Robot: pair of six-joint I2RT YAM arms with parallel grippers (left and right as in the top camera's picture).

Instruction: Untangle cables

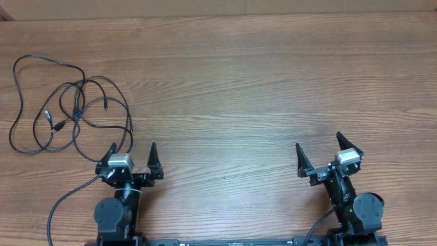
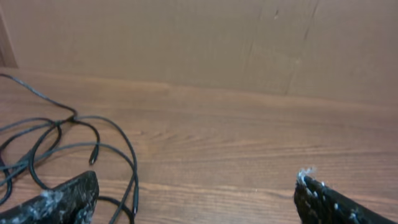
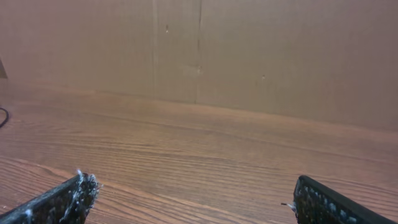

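Note:
The cables (image 1: 75, 109) are thin black cords tangled in overlapping loops on the wooden table at the left, with small plug ends near the middle of the tangle. In the left wrist view the cables (image 2: 68, 146) lie at the left, one loop running just beside the left fingertip. My left gripper (image 1: 133, 152) is open and empty at the front left, just in front of the tangle's near loop. My right gripper (image 1: 319, 147) is open and empty at the front right, far from the cables. Its wrist view shows only bare wood between the fingers (image 3: 193, 186).
A cardboard wall (image 2: 249, 43) stands along the table's far edge. A thicker black arm cable (image 1: 68, 198) runs from the left gripper to the front edge. The wooden table (image 1: 232, 96) stretches between the two arms.

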